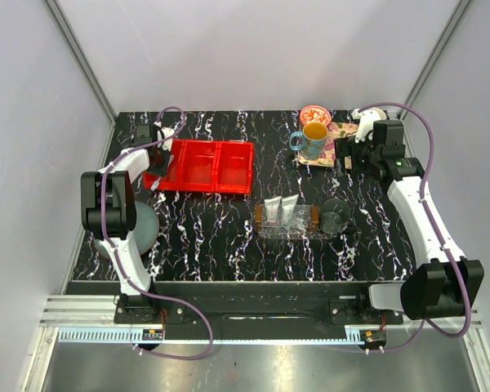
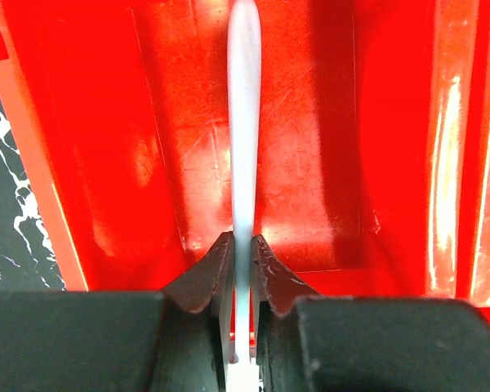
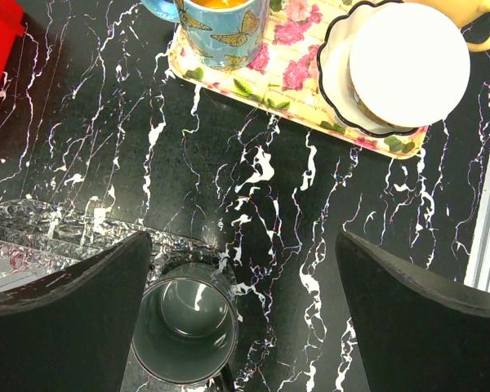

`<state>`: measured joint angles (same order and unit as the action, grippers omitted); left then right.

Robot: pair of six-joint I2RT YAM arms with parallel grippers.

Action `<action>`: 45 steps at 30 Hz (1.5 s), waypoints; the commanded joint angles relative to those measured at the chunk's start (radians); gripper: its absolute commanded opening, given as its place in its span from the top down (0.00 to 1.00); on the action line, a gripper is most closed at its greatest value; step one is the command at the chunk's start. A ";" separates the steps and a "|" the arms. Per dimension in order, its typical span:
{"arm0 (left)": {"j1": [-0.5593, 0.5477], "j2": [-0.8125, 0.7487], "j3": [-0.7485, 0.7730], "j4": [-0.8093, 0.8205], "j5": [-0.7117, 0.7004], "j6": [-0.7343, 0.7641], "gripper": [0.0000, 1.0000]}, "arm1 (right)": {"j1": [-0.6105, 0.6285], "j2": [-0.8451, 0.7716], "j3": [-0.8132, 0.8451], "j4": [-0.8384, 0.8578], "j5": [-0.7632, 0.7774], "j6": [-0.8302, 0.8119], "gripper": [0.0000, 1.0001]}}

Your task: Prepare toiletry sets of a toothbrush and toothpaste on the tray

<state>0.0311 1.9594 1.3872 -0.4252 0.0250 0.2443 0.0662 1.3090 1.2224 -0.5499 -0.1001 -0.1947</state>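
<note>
The left tool (image 2: pixel 243 273) pinches the toothbrush (image 2: pixel 243 122) near its middle; the toothbrush points straight out from the tool, over the red bin (image 2: pixel 335 163); the tray (image 1: pixel 262 216), with toothpaste (image 1: pixel 282 209) in it, sits well apart on the desk (image 1: pixel 212 237), off to this tool's right; the right tool (image 3: pixel 245 245) is spread wide, holds nothing, and is nearer the tray.

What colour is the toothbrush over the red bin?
The toothbrush is pale light blue, clearest in the left wrist view.

Robot lab: white enclosure walls (image 1: pixel 253 49), marbled table (image 1: pixel 220 245)
</note>
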 commanded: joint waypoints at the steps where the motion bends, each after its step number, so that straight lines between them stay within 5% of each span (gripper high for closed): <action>1: 0.007 -0.024 0.029 0.006 0.012 -0.003 0.88 | -0.006 -0.022 0.006 0.031 -0.020 -0.012 0.00; 21: 0.006 -0.220 0.039 -0.102 0.021 0.027 1.00 | -0.005 -0.047 0.026 0.012 -0.087 -0.048 0.00; 32: -0.026 -0.488 0.097 -0.400 0.378 0.269 1.00 | -0.003 -0.054 0.120 -0.070 -0.410 -0.141 0.00; 36: -0.141 -0.579 0.110 -0.494 0.444 0.401 1.00 | 0.004 -0.001 0.218 -0.163 -0.542 -0.181 0.00; 45: -0.543 -0.752 0.035 -0.504 0.248 0.616 1.00 | 0.127 0.082 0.385 -0.390 -0.642 -0.299 0.01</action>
<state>-0.4038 1.2369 1.4334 -0.9119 0.3519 0.7494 0.1284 1.3800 1.5597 -0.8173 -0.6731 -0.4206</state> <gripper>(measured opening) 0.144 0.992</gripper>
